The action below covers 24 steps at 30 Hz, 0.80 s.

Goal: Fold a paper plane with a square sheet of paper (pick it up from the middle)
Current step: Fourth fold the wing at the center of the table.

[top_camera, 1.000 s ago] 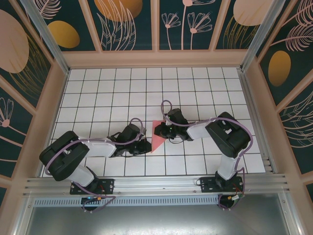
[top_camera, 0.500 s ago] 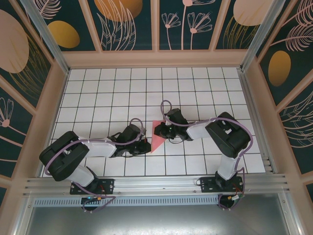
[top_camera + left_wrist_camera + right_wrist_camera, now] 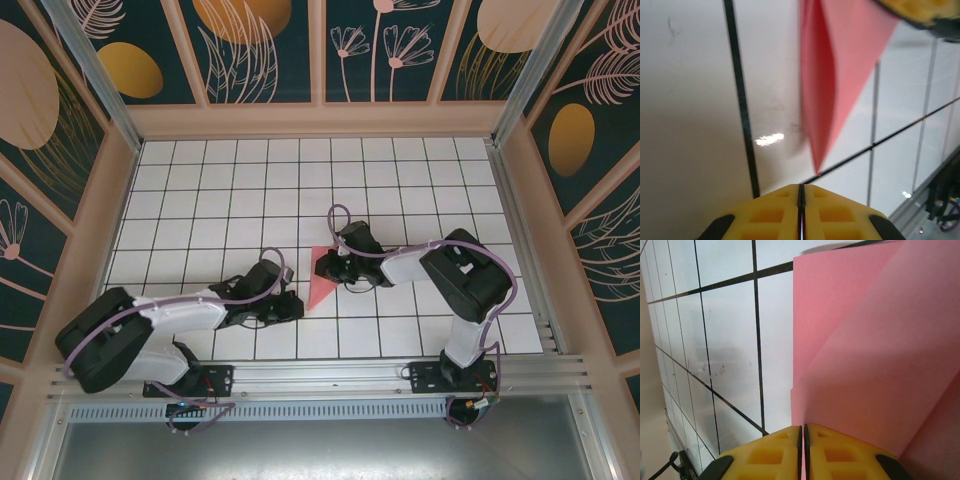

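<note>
The square sheet of paper [image 3: 322,281] is pink-red and folded into a narrow triangle lying on the white grid tiles at the table's middle, its point toward the near edge. My right gripper [image 3: 326,268] sits at its upper part. In the right wrist view the yellow jaws [image 3: 803,429] are shut on the edge of a raised flap of the paper [image 3: 865,350]. My left gripper [image 3: 299,305] is just left of the paper's point. It is shut and empty [image 3: 801,187], with the paper's tip [image 3: 816,162] a little ahead of it.
A wooden wall with dark floral panels [image 3: 320,50] surrounds the tiled table [image 3: 250,170]. A metal rail [image 3: 320,375] runs along the near edge by both arm bases. Open tiles lie behind and to both sides of the paper.
My left arm has swung its elbow out to the near left, and its gripper has drawn back off the paper's lower edge. The right gripper stays on the paper, which looks about as wide as before.
</note>
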Each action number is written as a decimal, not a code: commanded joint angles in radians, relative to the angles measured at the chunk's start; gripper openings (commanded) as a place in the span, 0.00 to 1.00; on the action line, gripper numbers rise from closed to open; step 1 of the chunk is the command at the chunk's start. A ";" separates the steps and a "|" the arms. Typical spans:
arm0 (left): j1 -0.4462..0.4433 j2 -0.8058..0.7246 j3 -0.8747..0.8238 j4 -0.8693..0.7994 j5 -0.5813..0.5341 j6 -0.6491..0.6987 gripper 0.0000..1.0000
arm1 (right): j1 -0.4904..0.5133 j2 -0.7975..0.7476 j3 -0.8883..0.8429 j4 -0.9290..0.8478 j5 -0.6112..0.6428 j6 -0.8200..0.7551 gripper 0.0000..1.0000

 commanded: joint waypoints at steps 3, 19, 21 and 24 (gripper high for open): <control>0.001 -0.079 0.063 0.032 -0.069 -0.021 0.08 | 0.014 0.079 -0.026 -0.142 0.093 -0.018 0.13; 0.021 0.253 0.066 0.282 -0.027 -0.052 0.07 | 0.015 0.093 -0.027 -0.145 0.089 -0.021 0.13; 0.021 0.272 0.049 0.262 -0.001 -0.049 0.06 | 0.013 0.093 -0.023 -0.152 0.090 -0.024 0.13; 0.020 0.279 0.002 0.253 0.023 -0.055 0.07 | 0.014 0.088 -0.025 -0.157 0.098 -0.025 0.13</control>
